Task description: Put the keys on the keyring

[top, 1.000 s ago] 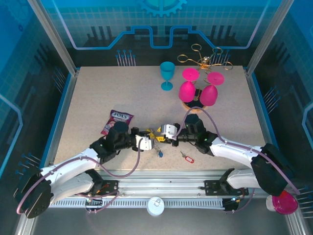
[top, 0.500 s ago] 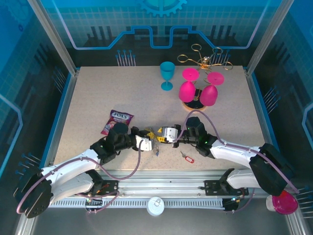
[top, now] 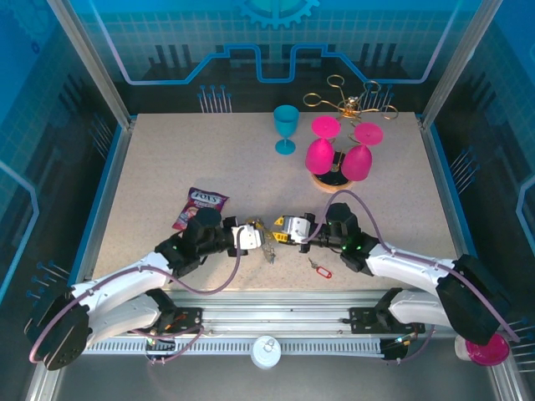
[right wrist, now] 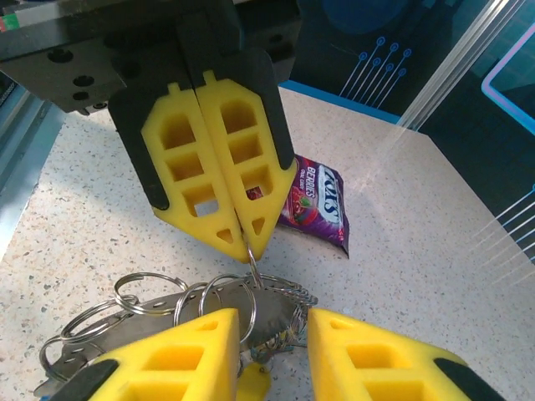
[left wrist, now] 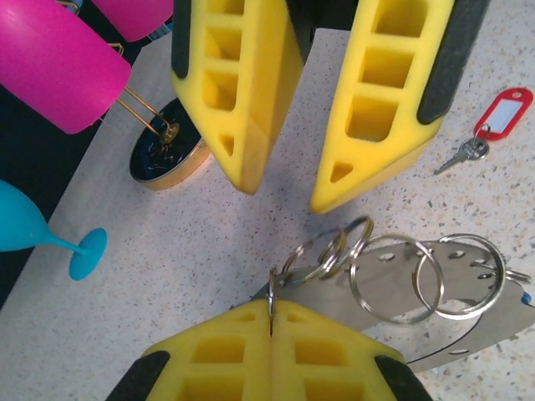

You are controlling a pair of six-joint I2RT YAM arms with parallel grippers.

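The keyring [left wrist: 338,249] is a bunch of linked silver split rings on a flat metal plate, hanging in the air between both grippers [top: 267,244]. My left gripper [left wrist: 272,311] is shut on one thin ring of it, as the right wrist view confirms [right wrist: 247,238]. My right gripper [right wrist: 276,322] is open, and its fingers are just short of the keyring [right wrist: 280,301], facing the left gripper [left wrist: 284,196]. A key with a red tag [left wrist: 500,117] lies apart on the table [top: 319,270]. A yellow tag [right wrist: 255,386] hangs below the bunch.
A purple candy bag [top: 201,207] lies left of the grippers [right wrist: 316,196]. At the back stand a teal goblet [top: 286,127], two upturned pink goblets [top: 320,154] on a gold wire rack [top: 351,102]. My arms' cables loop over the front of the table.
My right arm's wrist has shifted right and its jaws have narrowed a little. The dangling keys under the bunch have moved slightly away from the front edge. The left gripper stays shut.
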